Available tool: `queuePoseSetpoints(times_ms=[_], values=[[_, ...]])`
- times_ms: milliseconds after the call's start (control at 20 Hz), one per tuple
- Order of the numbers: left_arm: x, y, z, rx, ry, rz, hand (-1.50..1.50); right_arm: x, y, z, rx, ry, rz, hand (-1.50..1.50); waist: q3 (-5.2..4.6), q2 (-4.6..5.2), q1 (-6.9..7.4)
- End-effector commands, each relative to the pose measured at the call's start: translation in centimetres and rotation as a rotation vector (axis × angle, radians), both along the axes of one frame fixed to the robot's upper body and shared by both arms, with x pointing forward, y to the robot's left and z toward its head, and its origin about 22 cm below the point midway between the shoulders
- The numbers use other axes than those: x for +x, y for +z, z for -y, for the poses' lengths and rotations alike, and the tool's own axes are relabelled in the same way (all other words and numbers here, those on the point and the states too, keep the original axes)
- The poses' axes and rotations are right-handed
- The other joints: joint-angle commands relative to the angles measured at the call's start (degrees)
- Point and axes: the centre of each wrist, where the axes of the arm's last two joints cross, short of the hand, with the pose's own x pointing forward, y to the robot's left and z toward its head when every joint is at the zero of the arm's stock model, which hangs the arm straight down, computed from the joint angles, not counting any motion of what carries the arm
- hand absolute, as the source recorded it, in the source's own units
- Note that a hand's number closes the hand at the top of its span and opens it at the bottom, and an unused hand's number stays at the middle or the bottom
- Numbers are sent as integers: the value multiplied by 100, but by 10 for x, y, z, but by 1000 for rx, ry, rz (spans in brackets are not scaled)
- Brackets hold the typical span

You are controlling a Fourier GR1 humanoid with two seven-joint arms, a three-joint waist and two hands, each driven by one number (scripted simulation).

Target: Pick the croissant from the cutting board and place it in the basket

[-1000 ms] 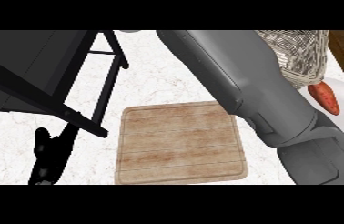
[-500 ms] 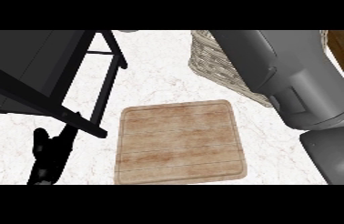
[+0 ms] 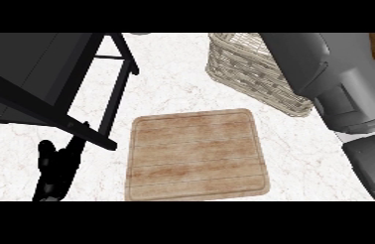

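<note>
Bright, even light; soft shadow beside the cutting board (image 3: 196,156); no glare.

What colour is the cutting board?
Light brown wood grain; the cutting board shows best in the head view.

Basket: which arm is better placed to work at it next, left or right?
Right. The right forearm reaches over the basket at its right rim; the left hand rests at the lower left, across the cutting board from it.

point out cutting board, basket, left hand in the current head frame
cutting board (image 3: 196,156), head view, on the bare middle of its wooden top
basket (image 3: 247,74), head view, on its woven side wall
left hand (image 3: 55,173), head view, on the black hand near the lower left edge
</note>
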Motion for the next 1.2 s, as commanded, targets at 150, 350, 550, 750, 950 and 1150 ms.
queuePoseSetpoints(times_ms=[150, 350, 550, 750, 950, 1150], values=[[-14, -26, -4, -32, 18, -129, 0, 9, -34, 36, 194, -72, 14, 150, -74, 33, -38], [-3, -15, -3, -39, 4, -119, 0, 11, -56, 47, 275, -71, 73, 150, -73, 52, 0], [-6, -25, 9, -41, 11, -134, 0, 11, -77, 64, 283, -58, 63, 150, -72, 40, -42], [-22, -21, -13, -40, 7, -130, 0, 10, -94, 79, 282, -67, 57, 150, -73, 24, -2], [-19, -33, 4, -37, 23, -141, 0, 13, -130, 110, 118, -203, -135, 150, -80, 15, -109], [-17, -28, -9, -32, 52, -145, 0, 12, -115, 103, 59, -161, -181, -150, -80, -39, -176]])
